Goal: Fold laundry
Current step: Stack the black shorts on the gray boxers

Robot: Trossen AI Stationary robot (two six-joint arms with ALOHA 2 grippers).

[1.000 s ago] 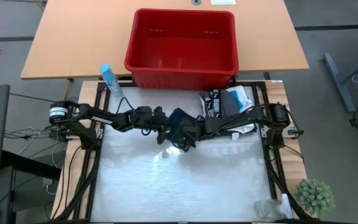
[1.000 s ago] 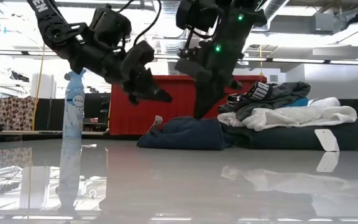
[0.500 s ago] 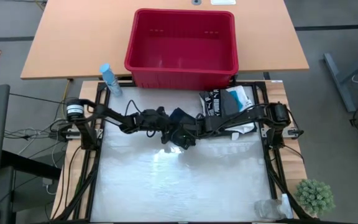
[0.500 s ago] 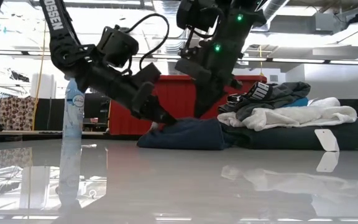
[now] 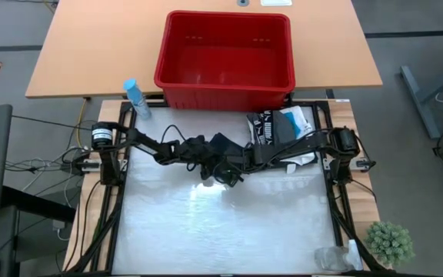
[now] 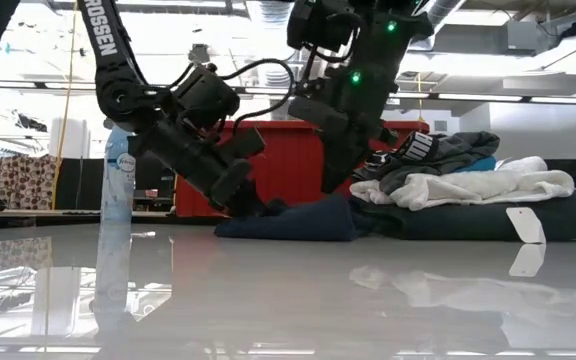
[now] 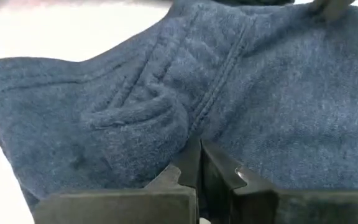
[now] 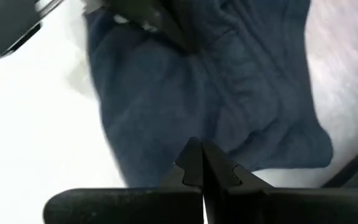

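Observation:
A dark blue-grey garment (image 6: 298, 222) of the laundry lies bunched on the glossy table, toward its far middle. My left gripper (image 6: 251, 203) is shut and comes from the table's left onto the garment's left end; its wrist view fills with the garment (image 7: 260, 93). Reaching in from the right, my right gripper (image 6: 334, 186) is shut, points steeply down and stands at the garment's top (image 8: 166, 93). More laundry sits in a folded pile (image 6: 468, 185) at the far right, with white and grey pieces on a dark one. My left gripper presses its shut fingertips (image 7: 199, 163) on the garment's left end (image 7: 166, 124), slanting down from the table's left. The garment lies on the table under them. My right gripper's shut fingertips (image 8: 199, 158) stand at the garment's upper surface; I cannot tell whether they touch it.
A red basket (image 5: 225, 50) stands behind the far edge. A spray bottle (image 5: 135, 98) stands at the far left corner. The pile of garments (image 5: 283, 127) is at the far right. A small green plant (image 5: 391, 242) and a clear bottle (image 5: 333, 258) are at the near right.
My left gripper has come down and tipped further downward, from above the garment's left end onto it. That end has been flattened against the table.

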